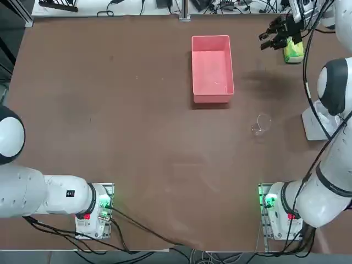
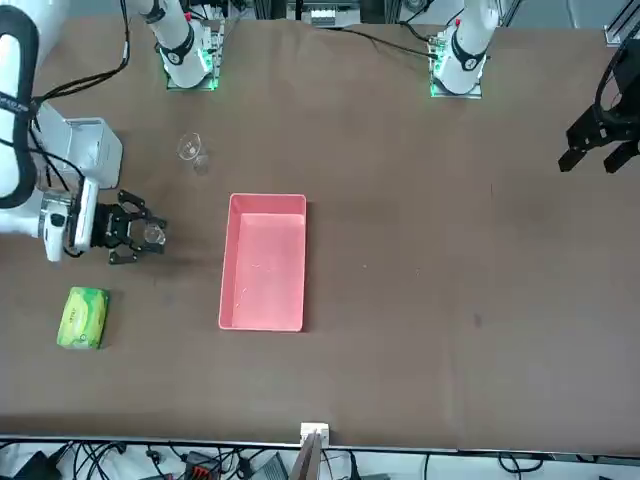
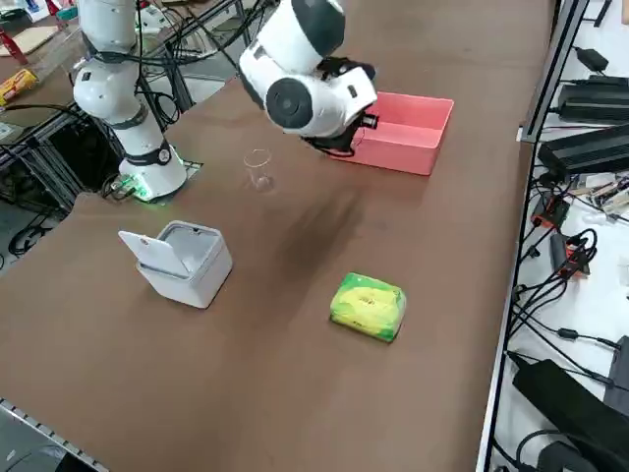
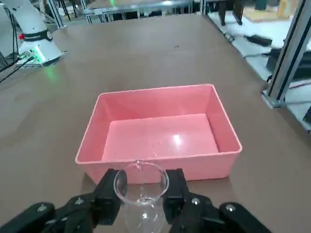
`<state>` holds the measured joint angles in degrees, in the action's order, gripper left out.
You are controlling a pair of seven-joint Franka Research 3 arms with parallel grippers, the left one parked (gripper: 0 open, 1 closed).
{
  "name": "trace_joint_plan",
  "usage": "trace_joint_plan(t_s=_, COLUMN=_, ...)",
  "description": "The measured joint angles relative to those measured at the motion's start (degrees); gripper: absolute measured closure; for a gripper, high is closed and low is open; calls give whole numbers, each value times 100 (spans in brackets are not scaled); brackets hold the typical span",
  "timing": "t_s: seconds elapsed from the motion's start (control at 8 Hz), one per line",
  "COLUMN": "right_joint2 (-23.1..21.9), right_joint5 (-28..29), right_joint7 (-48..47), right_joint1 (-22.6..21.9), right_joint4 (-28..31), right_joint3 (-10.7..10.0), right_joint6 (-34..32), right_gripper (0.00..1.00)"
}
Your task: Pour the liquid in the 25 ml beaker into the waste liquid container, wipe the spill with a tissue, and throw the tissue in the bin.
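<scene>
My right gripper (image 4: 143,188) is shut on the 25 ml beaker (image 4: 141,171), a tiny clear glass held upright between the black fingers (image 4: 111,190). It hovers above the table just short of the waste liquid container (image 4: 209,162), the pink tray, whose near wall lies right beyond the beaker. From above, the gripper (image 1: 274,35) is at the far right of the table, to the right of the tray (image 1: 212,99). Across the table the beaker (image 2: 152,235) shows at the gripper's tip, pointing toward the tray (image 2: 226,262). The bin (image 3: 187,261) stands open near the arm's base. No loose tissue shows.
A larger clear beaker (image 1: 262,123) stands on the table between the tray and the right arm's base. A green tissue pack (image 1: 293,50) lies at the far right beside the gripper. Cables and equipment run along the table's far edge.
</scene>
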<state>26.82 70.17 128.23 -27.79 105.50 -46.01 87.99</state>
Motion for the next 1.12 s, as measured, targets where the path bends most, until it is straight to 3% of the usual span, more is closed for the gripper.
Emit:
trace_joint_plan(t_s=0.38, right_joint2=665, right_joint5=684, right_joint7=1459, right_joint1=442, right_joint4=262, right_joint3=50, right_joint6=-520, right_gripper=53)
trace_joint_plan(t_s=0.88, right_joint2=1474, right_joint5=985, right_joint7=2253, right_joint1=935, right_joint4=250, right_joint3=128, right_joint6=-1056, right_gripper=53)
trace_joint_plan(t_s=1.12, right_joint2=1658, right_joint5=991, right_joint7=2352, right_joint1=1358, right_joint4=194, right_joint3=479, right_joint6=-1067, right_gripper=52)
